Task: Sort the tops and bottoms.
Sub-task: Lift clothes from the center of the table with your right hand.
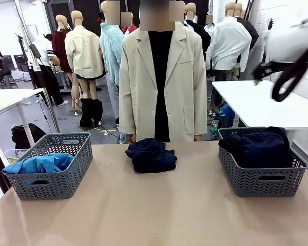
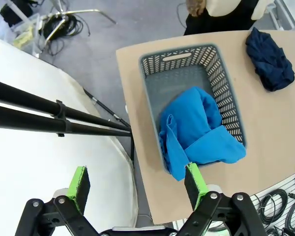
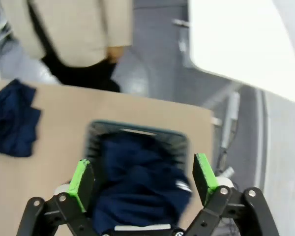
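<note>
1. Now, fingers first: left gripper [image 2: 137,184] jaws spread wide, nothing btwn the green pads [image 2: 78,183]; it hangs high over the table's left edge, above the near end of the left grey basket [image 2: 221,83].
2. Right gripper [image 3: 143,179] likewise wide open & empty, well above the right grey basket [image 3: 137,132]; the right wrist view is motion-blurred.
3. Cobalt-blue top [image 2: 199,130] lies in the left basket, one fold draped over the near rim. Dark bottoms [image 1: 262,146] are heaped in the right basket, above rim height.
4. One dark navy garment [image 1: 151,155] sits crumpled on the table [image 1: 159,215] mid-far side, just in front of the person in a beige jacket [image 1: 182,87], apart from both baskets. Judged the last piece to sort; prob. goes w/ the bottoms at right.
5. To do it well: come down over the pile's centre, jaws wide, pinch a thick fold, not a loose edge; lift clear before crossing so no leg trails or catches the basket rim; release over the heap's middle, since it is already full.
6. Hard to tell: how many pieces are in the right basket, black vs navy, and whether the mid-table piece is trousers at all. Right arm [image 1: 290,66] shows as a blurred streak upper right in the front view.
</note>
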Robot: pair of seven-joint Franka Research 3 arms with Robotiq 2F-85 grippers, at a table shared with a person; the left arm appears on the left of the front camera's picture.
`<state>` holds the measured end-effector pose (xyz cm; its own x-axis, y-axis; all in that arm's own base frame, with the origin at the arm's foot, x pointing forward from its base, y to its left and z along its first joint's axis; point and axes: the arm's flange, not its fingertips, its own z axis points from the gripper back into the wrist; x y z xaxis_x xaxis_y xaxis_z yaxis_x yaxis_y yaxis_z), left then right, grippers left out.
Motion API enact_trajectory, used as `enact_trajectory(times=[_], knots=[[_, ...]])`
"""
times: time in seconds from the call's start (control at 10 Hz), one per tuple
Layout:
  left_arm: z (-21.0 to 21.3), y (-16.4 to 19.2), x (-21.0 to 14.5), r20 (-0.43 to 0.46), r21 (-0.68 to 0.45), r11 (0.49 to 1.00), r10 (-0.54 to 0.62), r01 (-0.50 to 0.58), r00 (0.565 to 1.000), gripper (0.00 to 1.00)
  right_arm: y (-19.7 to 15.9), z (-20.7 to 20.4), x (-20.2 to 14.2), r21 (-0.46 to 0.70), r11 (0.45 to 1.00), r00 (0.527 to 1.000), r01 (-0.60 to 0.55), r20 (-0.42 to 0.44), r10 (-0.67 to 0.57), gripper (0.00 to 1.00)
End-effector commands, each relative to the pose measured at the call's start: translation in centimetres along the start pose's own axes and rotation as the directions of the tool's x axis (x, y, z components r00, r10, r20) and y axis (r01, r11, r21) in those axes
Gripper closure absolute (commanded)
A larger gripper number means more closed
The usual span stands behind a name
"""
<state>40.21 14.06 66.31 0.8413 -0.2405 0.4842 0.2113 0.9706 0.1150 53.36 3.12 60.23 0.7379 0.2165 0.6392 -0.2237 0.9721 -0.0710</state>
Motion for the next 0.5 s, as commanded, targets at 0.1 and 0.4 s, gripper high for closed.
enact_trajectory(times=[0.1, 0.4], knots=[[0.3, 0.1, 0.2, -0.008, -0.007, 1.000, 0.012, -0.012, 1.000, 0.00, 5.0, -3.4, 1.1, 0.151, 0.984, 0.994, -0.100, -0.024, 0.105, 0.00], [0.3, 0.1, 0.2, -0.008, -0.007, 1.000, 0.012, -0.012, 1.000, 0.00, 14.6, -7.8, -1.5, 0.207, 0.965, 0.962, -0.161, -0.186, 0.201, 0.00]])
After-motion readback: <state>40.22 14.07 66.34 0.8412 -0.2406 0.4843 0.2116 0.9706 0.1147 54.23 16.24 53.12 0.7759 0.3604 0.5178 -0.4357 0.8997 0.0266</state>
